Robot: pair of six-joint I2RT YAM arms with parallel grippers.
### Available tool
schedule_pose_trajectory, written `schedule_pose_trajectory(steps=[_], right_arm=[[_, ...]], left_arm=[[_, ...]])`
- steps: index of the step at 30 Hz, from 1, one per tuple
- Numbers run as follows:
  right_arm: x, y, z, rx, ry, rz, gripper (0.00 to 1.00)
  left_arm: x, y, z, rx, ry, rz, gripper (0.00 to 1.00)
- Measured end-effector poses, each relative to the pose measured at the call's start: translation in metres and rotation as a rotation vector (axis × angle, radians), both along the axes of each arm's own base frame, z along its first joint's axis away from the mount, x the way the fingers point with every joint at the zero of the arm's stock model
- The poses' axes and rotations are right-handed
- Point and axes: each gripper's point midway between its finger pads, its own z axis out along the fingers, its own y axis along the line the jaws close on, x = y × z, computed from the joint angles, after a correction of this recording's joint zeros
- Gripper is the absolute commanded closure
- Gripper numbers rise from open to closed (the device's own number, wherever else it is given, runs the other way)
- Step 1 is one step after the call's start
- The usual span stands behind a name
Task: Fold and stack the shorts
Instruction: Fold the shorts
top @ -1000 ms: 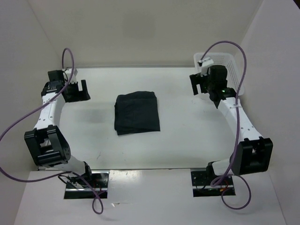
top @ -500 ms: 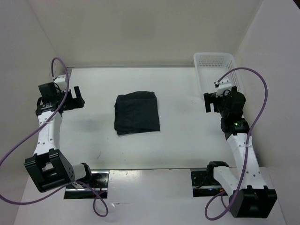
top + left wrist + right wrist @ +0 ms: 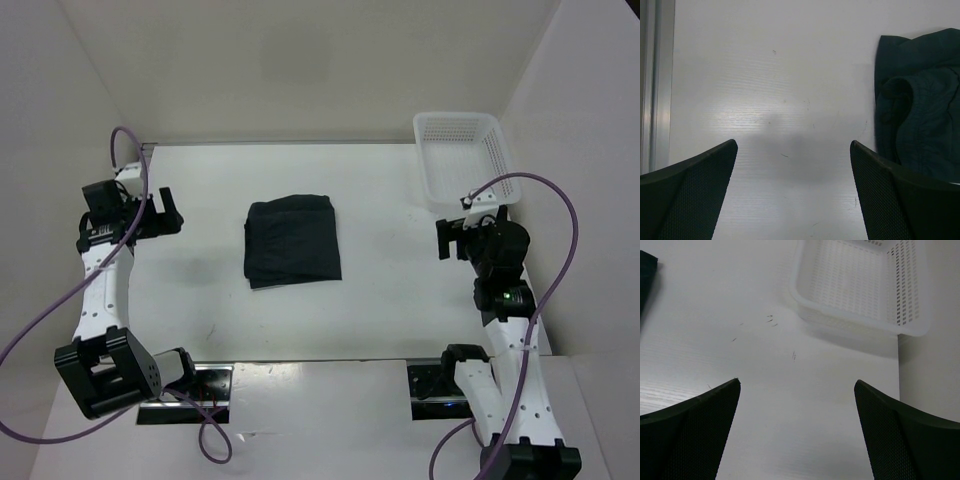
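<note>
One pair of black shorts (image 3: 292,241) folded on table (image 3: 400,290) | left gripper (image 3: 170,212), right gripper (image 3: 442,238): jaws apart, empty | step: fold looks done | next: probably nothing left to stack

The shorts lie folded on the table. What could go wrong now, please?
1. The shorts look loosely folded, with a bunched edge in the left wrist view; open jaws that pinch only the top layer might pull the fold apart.
2. The basket stands near the right arm; a wide swing might knock it.
</note>
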Motion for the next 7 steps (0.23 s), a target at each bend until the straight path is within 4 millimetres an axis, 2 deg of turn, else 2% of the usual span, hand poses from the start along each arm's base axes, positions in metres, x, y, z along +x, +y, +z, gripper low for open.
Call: schedule_pose_trajectory(steps=[7], right_arm=[[-0.0033, 0.0052, -0.0009, 0.014, -0.005, 0.026, 0.01]], left_arm=[[-0.0011, -0.0024, 0.0036, -0.003, -0.012, -0.009, 0.00]])
